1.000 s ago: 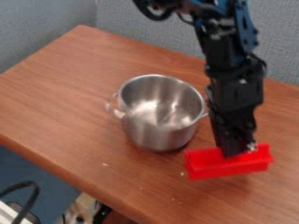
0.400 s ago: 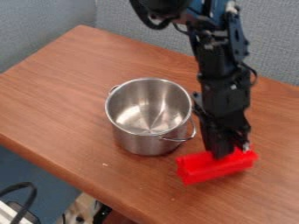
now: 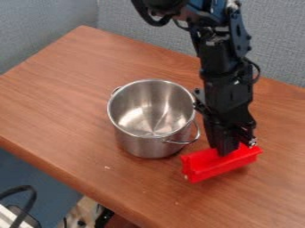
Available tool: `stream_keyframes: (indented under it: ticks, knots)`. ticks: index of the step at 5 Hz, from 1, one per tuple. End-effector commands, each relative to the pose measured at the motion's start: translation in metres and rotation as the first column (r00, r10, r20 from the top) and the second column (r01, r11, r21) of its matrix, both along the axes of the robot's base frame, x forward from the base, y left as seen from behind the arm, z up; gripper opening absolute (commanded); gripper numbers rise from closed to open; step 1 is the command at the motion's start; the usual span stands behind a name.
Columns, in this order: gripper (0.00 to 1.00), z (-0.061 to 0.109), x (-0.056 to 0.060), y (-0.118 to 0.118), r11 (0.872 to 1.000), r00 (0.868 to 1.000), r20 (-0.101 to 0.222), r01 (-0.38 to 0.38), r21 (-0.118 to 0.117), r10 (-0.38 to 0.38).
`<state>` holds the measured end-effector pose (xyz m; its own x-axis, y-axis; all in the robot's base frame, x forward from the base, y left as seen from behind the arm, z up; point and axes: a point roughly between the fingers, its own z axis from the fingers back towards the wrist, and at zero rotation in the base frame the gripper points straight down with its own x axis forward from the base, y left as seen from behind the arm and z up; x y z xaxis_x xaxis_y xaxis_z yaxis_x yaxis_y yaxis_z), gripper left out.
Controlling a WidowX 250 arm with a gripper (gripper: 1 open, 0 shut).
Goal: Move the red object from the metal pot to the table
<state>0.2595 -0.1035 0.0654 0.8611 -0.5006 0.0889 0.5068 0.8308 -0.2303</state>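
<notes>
The gripper [image 3: 230, 150] was pointed steeply downward, its jaws pinched on the red object [image 3: 220, 165]. That block was held low at the table [image 3: 60, 80] near the front edge, just right of the metal pot [image 3: 152, 118], which was seen upright on the wood.

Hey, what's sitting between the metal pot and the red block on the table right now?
Nothing: the camera view shows only a narrow strip of bare table between the metal pot and the red block.
</notes>
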Motion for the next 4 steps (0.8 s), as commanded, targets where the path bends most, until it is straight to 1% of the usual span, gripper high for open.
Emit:
stream_keyframes:
  ticks: [1,4]
  knots:
    - [0.00,0.0064,-0.0012,-0.0049,1.000,1.000,0.020,0.012,-0.008,-0.012]
    - [0.00,-0.0018,-0.0065,-0.0098,1.000,1.000,-0.009,-0.030,0.003,0.030]
